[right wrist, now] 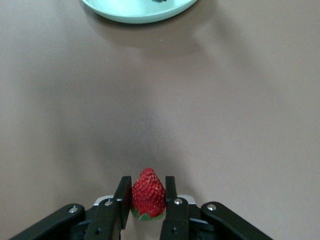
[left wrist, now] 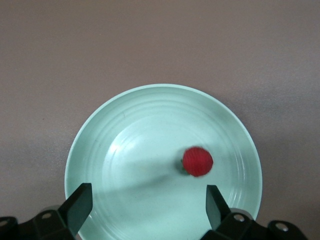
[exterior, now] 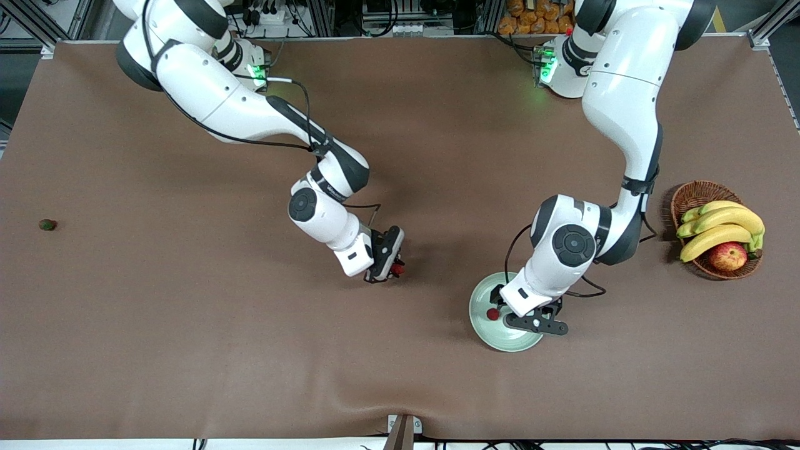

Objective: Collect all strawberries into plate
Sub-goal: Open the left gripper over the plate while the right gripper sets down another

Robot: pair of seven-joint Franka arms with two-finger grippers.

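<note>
On the brown table (exterior: 187,344), your left gripper (left wrist: 147,210) hung open over the plate (left wrist: 125,125), one berry (left wrist: 197,161) in it. Your right gripper (right wrist: 146,202) pinched a second berry (right wrist: 148,194) by its sides; soft, so squeeze lightly. The dark speck (exterior: 47,224) far out on the right arm's side was probably the third.

Table (exterior: 187,325): covered by a plain brown cloth, faintly wrinkled near the front edge.
Frame (exterior: 44,19): grey metal rails at the table's corners.
Light: even, soft shadows.
</note>
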